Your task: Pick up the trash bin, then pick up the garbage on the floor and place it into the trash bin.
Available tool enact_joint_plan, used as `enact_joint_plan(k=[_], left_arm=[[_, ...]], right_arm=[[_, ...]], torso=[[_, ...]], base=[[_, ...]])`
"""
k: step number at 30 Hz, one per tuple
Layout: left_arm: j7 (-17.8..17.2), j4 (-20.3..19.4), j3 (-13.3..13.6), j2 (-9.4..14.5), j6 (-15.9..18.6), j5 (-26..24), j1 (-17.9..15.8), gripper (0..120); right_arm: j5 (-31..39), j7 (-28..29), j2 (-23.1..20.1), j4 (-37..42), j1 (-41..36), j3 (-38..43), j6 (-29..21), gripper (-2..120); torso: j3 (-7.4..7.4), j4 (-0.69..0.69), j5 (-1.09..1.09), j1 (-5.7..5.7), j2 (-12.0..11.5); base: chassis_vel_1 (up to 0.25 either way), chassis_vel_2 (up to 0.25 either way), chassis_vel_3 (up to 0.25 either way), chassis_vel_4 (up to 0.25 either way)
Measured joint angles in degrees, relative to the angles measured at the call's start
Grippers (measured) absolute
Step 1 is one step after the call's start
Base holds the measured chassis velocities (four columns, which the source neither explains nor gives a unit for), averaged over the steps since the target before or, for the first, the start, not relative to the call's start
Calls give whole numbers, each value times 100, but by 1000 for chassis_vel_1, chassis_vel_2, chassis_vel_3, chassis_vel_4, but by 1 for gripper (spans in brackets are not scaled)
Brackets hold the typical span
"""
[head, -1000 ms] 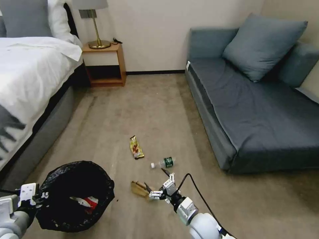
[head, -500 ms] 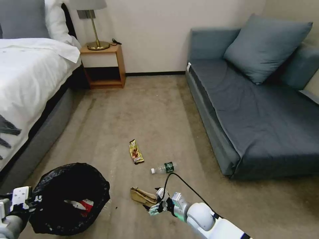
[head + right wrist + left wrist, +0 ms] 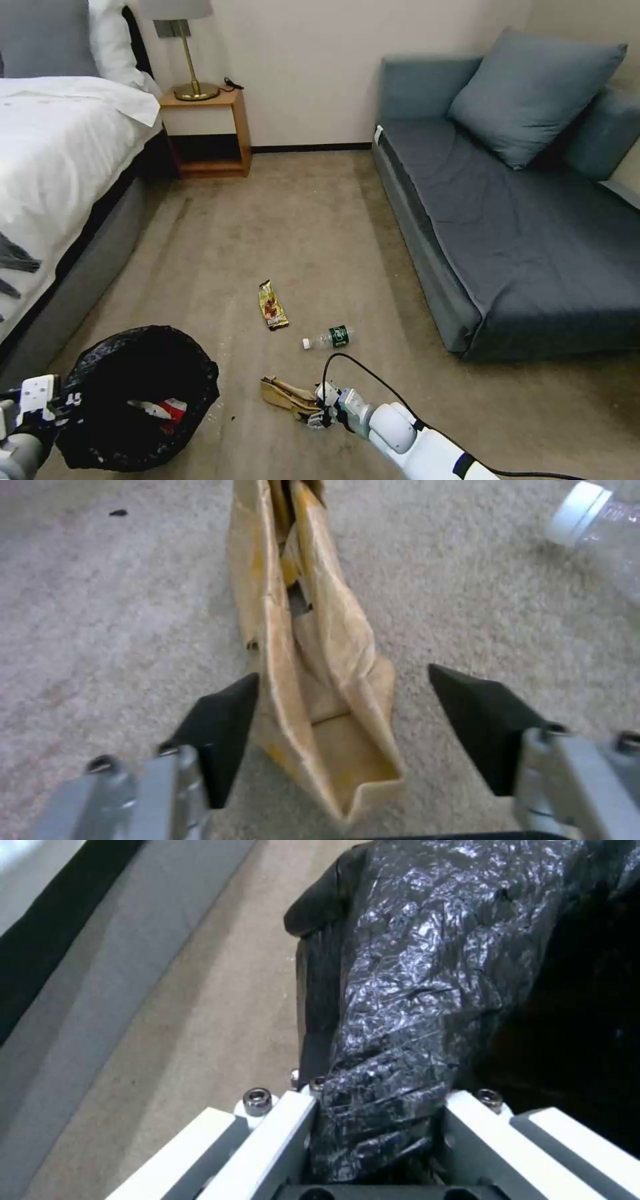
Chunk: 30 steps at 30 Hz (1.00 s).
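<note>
The trash bin (image 3: 137, 393), lined with a crinkled black bag (image 3: 413, 990), hangs at the lower left. My left gripper (image 3: 61, 401) is shut on its rim, with bag plastic pinched between the white fingers (image 3: 283, 1125). A red-white packet (image 3: 165, 408) lies inside the bin. On the floor (image 3: 313, 220) lies a tan paper bag (image 3: 285, 393) (image 3: 313, 655). My right gripper (image 3: 317, 415) (image 3: 347, 725) is down at the carpet, open, with one black pad (image 3: 223, 725) on each side of the bag's near end. A clear bottle (image 3: 328, 338) and a gold-brown wrapper (image 3: 272, 305) lie farther out.
A bed (image 3: 60, 167) runs along the left with a wooden nightstand (image 3: 210, 133) and lamp behind it. A grey-blue sofa (image 3: 520, 213) takes up the right side. Open carpet stretches between them. The right arm's black cable (image 3: 373, 377) loops above the floor near the bottle.
My right gripper has dropped from above the paper bag to the carpet and now straddles the bag's end. The left gripper still holds the bin. The camera moved slightly.
</note>
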Motion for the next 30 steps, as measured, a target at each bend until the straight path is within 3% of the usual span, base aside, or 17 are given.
enact_joint_plan(k=[2,5,14,19,25,29,30], left_arm=[[-1,0,2,0,0,1,1,3],[-1,11,19,8,1,3,2,3],[-5,30,57,23,0,-48,-23,3],[-9,30,91,31,-11,-53,-41,3],[-9,50,100,42,-19,-54,-62,3],[-12,60,170,38,-28,-50,-80,3],[-12,60,170,38,-28,-50,-80,3]], right_arm=[[6,-7,-1,0,0,3,2,65],[21,-47,-12,0,-11,14,73,50],[3,-72,-2,-55,-30,10,170,23],[19,-72,-48,82,-108,78,208,1],[441,62,-213,640,-295,328,203,0],[1465,682,-291,1915,-410,612,-98,0],[1465,682,-291,1915,-410,612,-98,0]], torso=[[0,0,0,0,0],[0,0,0,0,0],[0,0,0,0,0],[0,0,0,0,0],[0,0,0,0,0],[0,-1,0,0,0],[0,-1,0,0,0]], base=[[0,0,0,0],[0,0,0,0],[0,0,0,0],[0,0,0,0],[0,0,0,0],[0,0,0,0],[0,0,0,0]])
